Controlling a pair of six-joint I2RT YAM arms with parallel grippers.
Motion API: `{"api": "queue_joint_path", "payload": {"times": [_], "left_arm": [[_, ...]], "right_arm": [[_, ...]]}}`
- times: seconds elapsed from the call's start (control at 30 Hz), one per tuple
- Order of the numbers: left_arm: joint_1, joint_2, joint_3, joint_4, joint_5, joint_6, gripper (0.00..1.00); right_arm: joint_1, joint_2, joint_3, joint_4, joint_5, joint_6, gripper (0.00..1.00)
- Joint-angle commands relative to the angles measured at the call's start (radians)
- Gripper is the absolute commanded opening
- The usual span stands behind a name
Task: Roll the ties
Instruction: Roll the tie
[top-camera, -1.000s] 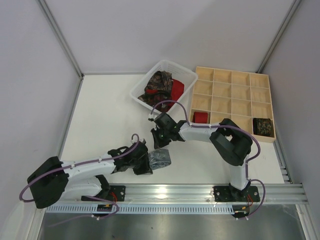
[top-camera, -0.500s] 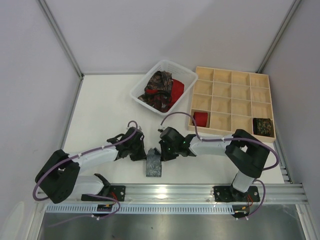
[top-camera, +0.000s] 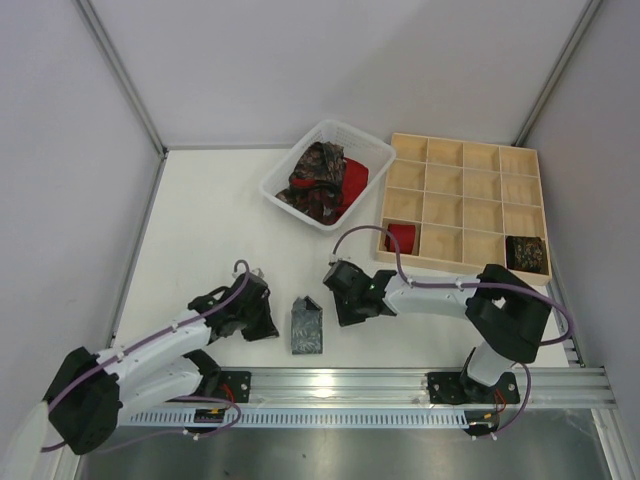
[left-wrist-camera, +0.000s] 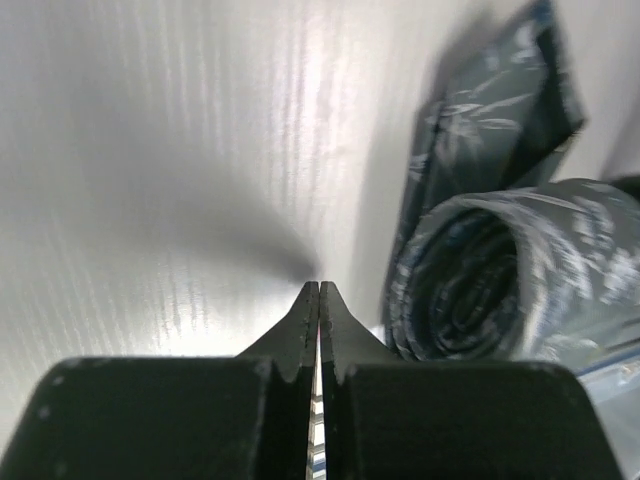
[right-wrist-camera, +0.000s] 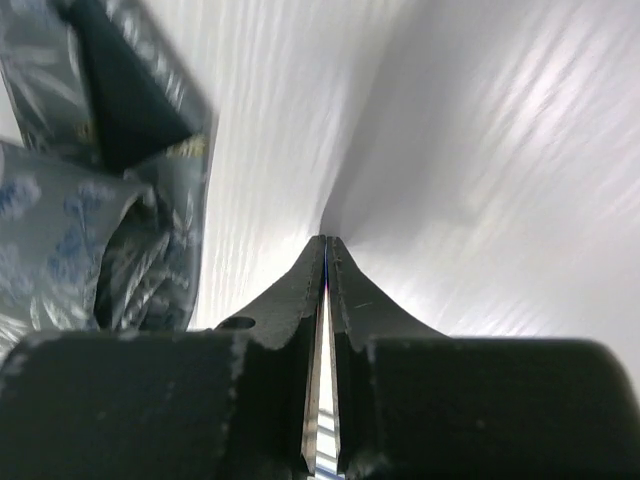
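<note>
A grey patterned tie (top-camera: 307, 326) lies rolled on the white table near the front edge, with a loose end pointing back; nothing holds it. My left gripper (top-camera: 268, 328) is shut and empty just left of it. In the left wrist view the roll (left-wrist-camera: 500, 275) sits right of the shut fingertips (left-wrist-camera: 318, 288). My right gripper (top-camera: 338, 300) is shut and empty just right of the roll and apart from it. In the right wrist view the grey tie (right-wrist-camera: 100, 200) lies left of the fingertips (right-wrist-camera: 325, 242). Further ties, one paisley (top-camera: 314, 180) and one red (top-camera: 355, 178), lie loose in the basket.
The white plastic basket (top-camera: 290, 168) stands at the back centre. Right of it lies the wooden grid tray (top-camera: 465, 170), holding a red roll (top-camera: 402, 236) and a dark paisley roll (top-camera: 526, 252). A metal rail (top-camera: 400, 380) runs along the front edge.
Both grippers have pulled away from the grey roll, the left one to the left and the right one to the right. The roll now stays on the table by itself.
</note>
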Motion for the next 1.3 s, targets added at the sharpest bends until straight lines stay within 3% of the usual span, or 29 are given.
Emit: {"api": "queue_joint_path", "payload": {"times": [0.0,0.13,0.33,0.7,0.9,1.0,1.07,1.23,1.27], "left_arm": [[-0.007,0.097,0.051,-0.007,-0.014,0.002,0.0],[-0.044,0.235,0.091,0.049,0.003,0.004,0.0],[-0.171,0.305,0.134,0.101,0.009,-0.075,0.0],[-0.146,0.108,0.062,-0.071,-0.095,-0.121,0.01],[-0.146,-0.033,0.138,-0.195,-0.212,-0.15,0.0],[-0.111,-0.102,0.206,-0.142,-0.211,-0.055,0.0],[-0.072,-0.11,0.264,-0.097,-0.165,0.034,0.0],[0.013,0.068,0.393,0.03,0.059,0.224,0.0],[0.013,0.114,0.454,0.003,0.06,0.238,0.0]], "right_arm": [[0.086,-0.002,0.026,-0.033,0.053,0.084,0.08],[0.14,0.096,0.086,-0.013,0.056,0.167,0.07],[0.172,0.213,0.21,-0.034,0.08,0.189,0.05],[0.072,0.021,0.066,-0.093,0.155,0.022,0.07],[0.034,-0.108,0.026,-0.11,0.157,-0.008,0.14],[0.014,-0.161,0.009,-0.103,0.097,-0.003,0.27],[0.003,-0.178,-0.003,-0.091,0.03,0.015,0.29],[-0.004,-0.24,-0.113,-0.013,-0.139,0.109,0.27],[0.0,-0.25,-0.136,0.034,-0.156,0.157,0.21]]}}
